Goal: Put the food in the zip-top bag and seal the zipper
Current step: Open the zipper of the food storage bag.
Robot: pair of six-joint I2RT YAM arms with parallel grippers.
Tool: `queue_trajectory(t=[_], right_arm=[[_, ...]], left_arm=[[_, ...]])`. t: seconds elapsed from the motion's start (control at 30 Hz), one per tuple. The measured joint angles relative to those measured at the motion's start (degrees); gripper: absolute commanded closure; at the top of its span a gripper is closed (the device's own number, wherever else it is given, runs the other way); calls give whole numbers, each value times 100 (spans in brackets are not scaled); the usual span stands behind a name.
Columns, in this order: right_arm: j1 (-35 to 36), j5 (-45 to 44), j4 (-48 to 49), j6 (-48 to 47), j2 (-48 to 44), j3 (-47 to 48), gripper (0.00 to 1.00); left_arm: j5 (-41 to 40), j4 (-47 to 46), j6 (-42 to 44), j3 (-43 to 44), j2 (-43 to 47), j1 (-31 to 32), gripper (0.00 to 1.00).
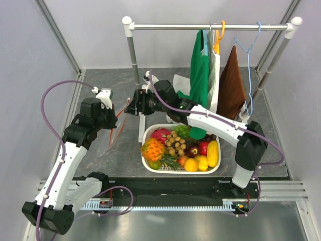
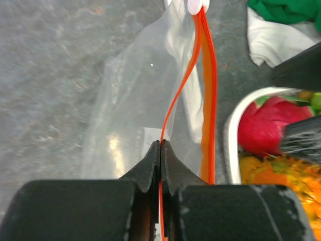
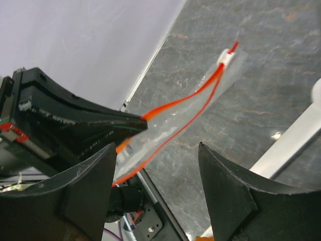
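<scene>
Left wrist view is where the grip is best read: the left claw (image 2: 160,145) is clamped on one lip of the thin orange-red zipper (image 2: 205,75), so that the clear floppy zip-top bag (image 2: 130,110) is lifted off the grey stone-patterned counter (image 1: 110,85), probably to part its mouth. The other lip is seen running free beside it up to the small white slider tab (image 2: 195,5). From overhead the bag is barely made out. Further right, the right claw (image 3: 156,150) is held with jaws wide apart, aimed at the bag and gripping nothing. Also overhead is the food shown, unpacked in the white slotted basket (image 1: 176,171): the orange toy pineapple (image 1: 154,149) and yellow lemon-like pieces (image 1: 200,161).
</scene>
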State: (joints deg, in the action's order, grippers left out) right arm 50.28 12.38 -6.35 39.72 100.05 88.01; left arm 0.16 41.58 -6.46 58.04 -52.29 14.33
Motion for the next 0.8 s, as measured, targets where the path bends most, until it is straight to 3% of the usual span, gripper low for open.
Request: queue_trajectory(t=[0.37,0.67,0.8], right_arm=[[326,-343,-133,472,273,15,37],[538,-562,-116,717,363,-129,38],[560,-678,-122,752,529,-129,43]], left_arm=[[350,-98,-741,-289,420,0,98],[487,-149,-870,-289,415,0,98],[496,-149,-872,-289,431,0,98]])
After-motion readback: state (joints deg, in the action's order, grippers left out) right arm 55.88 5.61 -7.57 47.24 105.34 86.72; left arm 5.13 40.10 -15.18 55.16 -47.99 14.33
